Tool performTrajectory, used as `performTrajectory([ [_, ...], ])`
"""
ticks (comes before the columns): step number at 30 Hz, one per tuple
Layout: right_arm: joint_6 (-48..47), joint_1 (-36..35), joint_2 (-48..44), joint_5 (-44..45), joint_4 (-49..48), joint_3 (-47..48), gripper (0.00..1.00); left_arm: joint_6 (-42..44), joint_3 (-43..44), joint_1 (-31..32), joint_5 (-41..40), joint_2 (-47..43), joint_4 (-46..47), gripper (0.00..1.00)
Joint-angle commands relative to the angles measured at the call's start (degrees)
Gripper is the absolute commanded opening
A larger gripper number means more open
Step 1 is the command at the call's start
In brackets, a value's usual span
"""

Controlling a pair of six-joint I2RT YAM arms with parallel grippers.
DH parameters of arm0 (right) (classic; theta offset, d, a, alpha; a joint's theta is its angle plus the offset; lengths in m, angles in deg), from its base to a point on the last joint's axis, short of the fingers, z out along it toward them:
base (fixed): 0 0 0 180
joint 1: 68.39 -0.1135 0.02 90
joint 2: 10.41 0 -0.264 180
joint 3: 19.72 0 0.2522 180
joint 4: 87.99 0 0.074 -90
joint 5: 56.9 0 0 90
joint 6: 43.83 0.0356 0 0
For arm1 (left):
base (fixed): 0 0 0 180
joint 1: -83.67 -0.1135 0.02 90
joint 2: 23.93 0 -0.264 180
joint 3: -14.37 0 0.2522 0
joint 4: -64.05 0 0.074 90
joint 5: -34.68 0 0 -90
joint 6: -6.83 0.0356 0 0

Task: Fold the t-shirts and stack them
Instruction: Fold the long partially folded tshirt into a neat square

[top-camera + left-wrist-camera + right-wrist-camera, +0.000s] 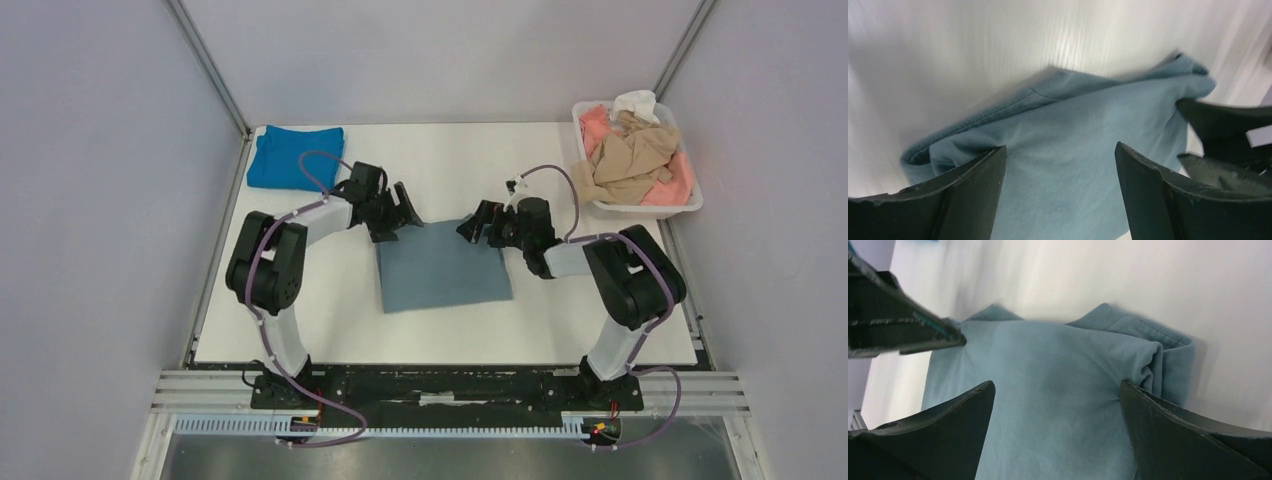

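A dusty grey-blue t-shirt (443, 268) lies folded into a square at the table's middle. My left gripper (403, 212) is open over its far left corner, and the cloth (1068, 145) shows between the spread fingers. My right gripper (478, 224) is open over its far right corner, with the cloth (1058, 390) between its fingers. Neither holds anything. A folded bright blue t-shirt (294, 156) lies at the far left corner of the table. Tan (630, 155), salmon-pink (596, 126) and white (636, 102) shirts lie crumpled in the tub.
A white plastic tub (645, 209) stands at the far right of the white table (450, 160). Grey walls close in the sides and the back. The other arm's black fingers show in each wrist view.
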Motion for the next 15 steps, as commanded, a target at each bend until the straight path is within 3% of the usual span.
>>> performTrajectory([
  [1,-4.50,0.27,-6.12,4.87,9.68,-3.21,0.98,3.37,-5.73,2.46,-7.41,-8.39,-2.88,0.86],
  [7,-6.04,0.23,-18.98,7.75,14.86,-2.50,0.98,3.35,-4.73,2.61,-13.58,-16.63,-10.91,0.87],
  [15,-3.30,0.49,-40.63,21.11,18.16,-15.89,0.98,-5.54,-26.14,5.86,-14.48,-27.18,-3.42,0.87],
])
